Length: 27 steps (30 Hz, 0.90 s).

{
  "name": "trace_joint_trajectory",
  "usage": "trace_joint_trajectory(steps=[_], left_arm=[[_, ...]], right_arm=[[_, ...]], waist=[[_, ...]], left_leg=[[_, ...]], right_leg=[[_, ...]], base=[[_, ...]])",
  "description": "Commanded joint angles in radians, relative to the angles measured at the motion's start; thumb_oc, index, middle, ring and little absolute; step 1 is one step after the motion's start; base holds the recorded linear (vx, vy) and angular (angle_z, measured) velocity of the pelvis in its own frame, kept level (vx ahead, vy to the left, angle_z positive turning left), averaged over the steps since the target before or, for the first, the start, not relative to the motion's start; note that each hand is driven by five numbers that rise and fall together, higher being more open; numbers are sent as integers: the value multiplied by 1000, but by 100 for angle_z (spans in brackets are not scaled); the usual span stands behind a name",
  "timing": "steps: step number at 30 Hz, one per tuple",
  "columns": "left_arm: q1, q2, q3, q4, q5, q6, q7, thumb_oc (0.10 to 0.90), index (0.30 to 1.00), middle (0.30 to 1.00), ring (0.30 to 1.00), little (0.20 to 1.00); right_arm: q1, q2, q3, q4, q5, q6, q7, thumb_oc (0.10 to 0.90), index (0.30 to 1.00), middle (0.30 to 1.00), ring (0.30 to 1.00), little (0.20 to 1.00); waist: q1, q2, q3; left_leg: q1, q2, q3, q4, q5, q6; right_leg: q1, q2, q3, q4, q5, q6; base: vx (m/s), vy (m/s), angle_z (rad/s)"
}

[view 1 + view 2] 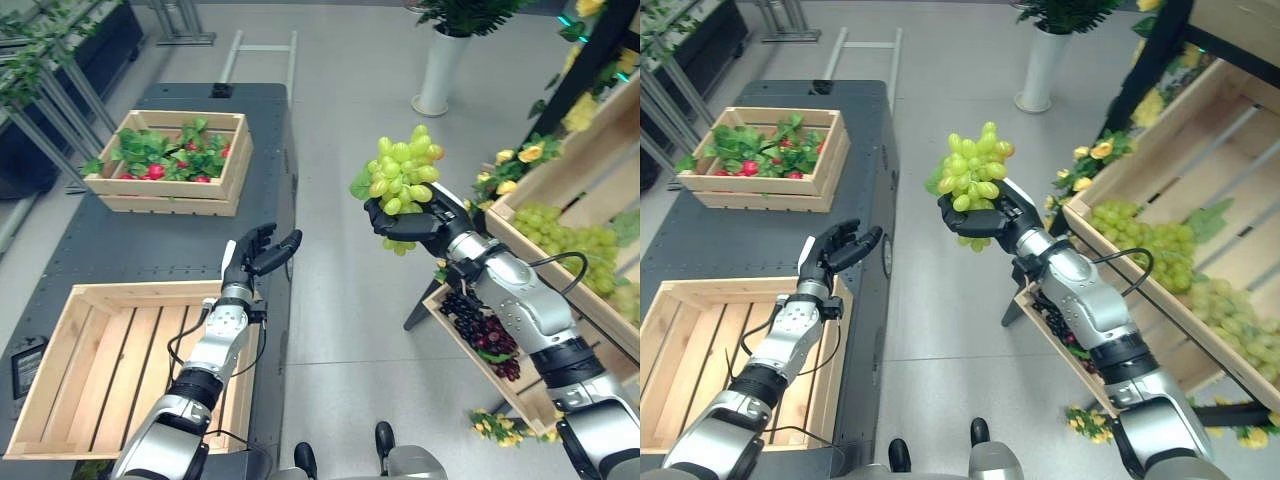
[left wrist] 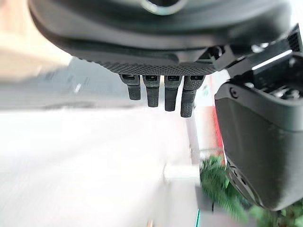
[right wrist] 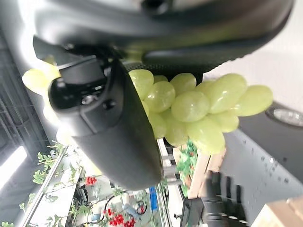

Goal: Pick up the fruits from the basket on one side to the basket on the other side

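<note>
Nearest on the dark bench (image 1: 150, 250) sat an empty slatted wooden crate (image 1: 110, 370). The left hand (image 1: 255, 255) hovered above the crate's far right corner, fingers loosely spread and holding nothing. To the right, over the floor between bench and shelf, the right hand (image 1: 415, 222) was raised, fingers curled round a bunch of green grapes (image 1: 400, 175); the grapes stood above the palm. Below the right arm, a tilted shelf crate (image 1: 505, 385) held dark grapes (image 1: 485, 330), and the crate above it (image 1: 1225, 150) held more green grapes (image 1: 1140, 235). Farther back on the bench, a second crate (image 1: 175, 160) held leaves and red fruit. A white planter (image 1: 440, 70) stood on the floor beyond.
</note>
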Motion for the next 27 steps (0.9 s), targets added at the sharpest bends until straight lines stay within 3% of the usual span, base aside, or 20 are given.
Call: trace_joint_trajectory(steps=[1, 8, 18, 27], left_arm=[[-58, -19, -12, 72, 31, -103, -6, 800, 900, 900, 900, 900], [-52, -43, -17, 90, -11, -101, 11, 800, 900, 900, 900, 900], [-32, -64, -25, 122, -39, -104, 6, 800, 900, 900, 900, 900], [14, -75, -44, 106, -14, -117, 13, 800, 900, 900, 900, 900]], right_arm=[[-29, -58, -118, -93, 20, -73, 73, 400, 300, 300, 300, 300], [78, -130, -193, -163, 29, -69, 175, 400, 300, 300, 300, 300], [149, -250, -291, -195, 12, -109, 213, 400, 300, 300, 300, 300], [180, -352, -392, -89, 41, -166, 184, 400, 300, 300, 300, 300]], waist=[[-31, 31, -204], [-102, 28, -196], [-180, 33, -189], [-193, 21, -199]], left_leg=[[-10, 21, -10, 3, -79, -29], [16, 19, 70, 3, -92, -22], [42, 11, 140, 3, -129, -13], [34, 9, 151, 3, -136, -9]], right_leg=[[-17, 35, 18, 1, -3, -29], [-30, 46, 95, 1, 15, -18], [-44, 60, 170, 1, 16, 3], [-58, 77, 199, 1, 28, 6]], base=[[21, 65, -28], [19, 70, -32], [25, 80, -31], [3, 19, -13]])
